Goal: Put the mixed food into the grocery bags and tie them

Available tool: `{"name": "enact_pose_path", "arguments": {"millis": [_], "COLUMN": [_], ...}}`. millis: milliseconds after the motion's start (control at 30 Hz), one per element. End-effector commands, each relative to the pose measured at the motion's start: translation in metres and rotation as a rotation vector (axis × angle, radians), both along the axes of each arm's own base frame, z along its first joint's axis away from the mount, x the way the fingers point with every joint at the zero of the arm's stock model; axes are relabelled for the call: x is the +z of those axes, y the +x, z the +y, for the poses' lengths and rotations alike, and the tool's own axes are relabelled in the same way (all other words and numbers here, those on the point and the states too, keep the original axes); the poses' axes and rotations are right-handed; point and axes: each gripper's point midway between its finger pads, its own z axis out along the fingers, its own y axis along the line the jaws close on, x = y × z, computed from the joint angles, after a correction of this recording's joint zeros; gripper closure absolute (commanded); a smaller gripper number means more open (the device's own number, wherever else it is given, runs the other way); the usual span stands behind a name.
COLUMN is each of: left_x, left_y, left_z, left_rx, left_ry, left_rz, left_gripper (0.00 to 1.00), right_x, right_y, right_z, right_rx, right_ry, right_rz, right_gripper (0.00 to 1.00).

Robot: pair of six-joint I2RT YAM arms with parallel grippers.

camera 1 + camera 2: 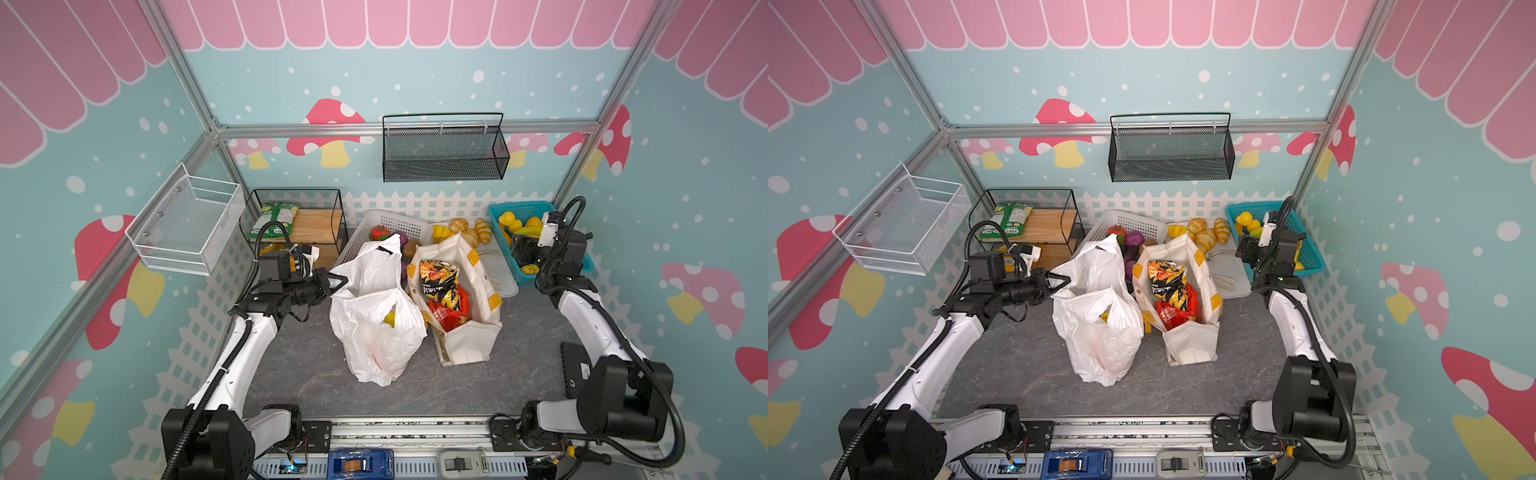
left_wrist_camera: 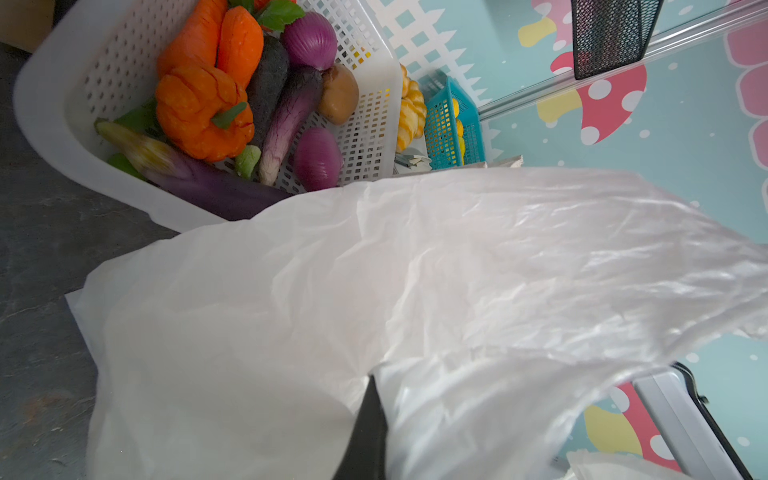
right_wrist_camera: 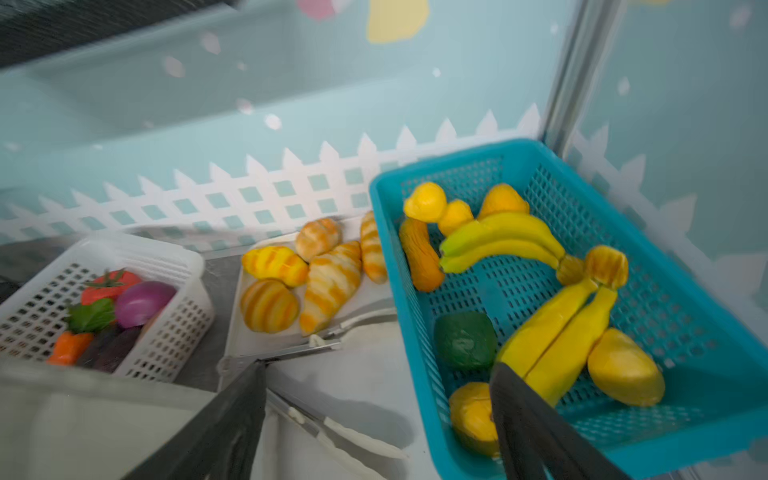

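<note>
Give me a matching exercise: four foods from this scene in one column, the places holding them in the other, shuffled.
Column one:
1. yellow-and-dark patterned snack packet
2. purple toy onions
3. yellow toy bananas
4. green snack packets

Column two:
A. turquoise plastic basket
B. wooden shelf of the black wire rack
C. cream canvas tote with yellow patches
D. white perforated plastic basket

Pairs: 1-C, 2-D, 3-A, 4-B.
</note>
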Motion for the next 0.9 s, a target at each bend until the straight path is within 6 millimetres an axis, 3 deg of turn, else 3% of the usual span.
{"name": "enact_pose_path", "arguments": {"millis": [0, 233, 300, 333, 633, 867], "left_x": [0.005, 0.005, 0.005, 0.004, 0.004, 0.002], "left_y": [-0.002, -0.002, -0.002, -0.002, 0.0, 0.0], "left_z": [-0.001, -0.002, -0.001, -0.001, -0.001, -0.001], "left_rx": [-0.009, -0.012, -0.011, -0.011, -0.009, -0.007], "left_ry": [-0.014, -0.015, -0.015, -0.015, -0.015, -0.014], "left_rz": [-0.023, -0.023, -0.024, -0.022, -0.018, -0.014], "left_gripper": [1.0, 1.0, 1.0, 1.0, 1.0, 1.0], "right_x": [-0.016, -0.082, -0.091, -0.112, -0.145, -0.172], "right_y": [0.018, 0.055, 0.065, 0.07, 0.091, 0.095], "right_z": [-0.02, -0.057, -0.062, -0.065, -0.072, -0.068], "right_rx": [-0.027, -0.077, -0.075, -0.072, -0.014, 0.05], "right_ry": [0.103, 0.057, 0.031, 0.025, -0.032, -0.039], "right_rz": [0.026, 0.206, 0.247, 0.298, 0.439, 0.54], "right_gripper": [0.15, 0.19, 0.2, 0.2, 0.26, 0.21]}}
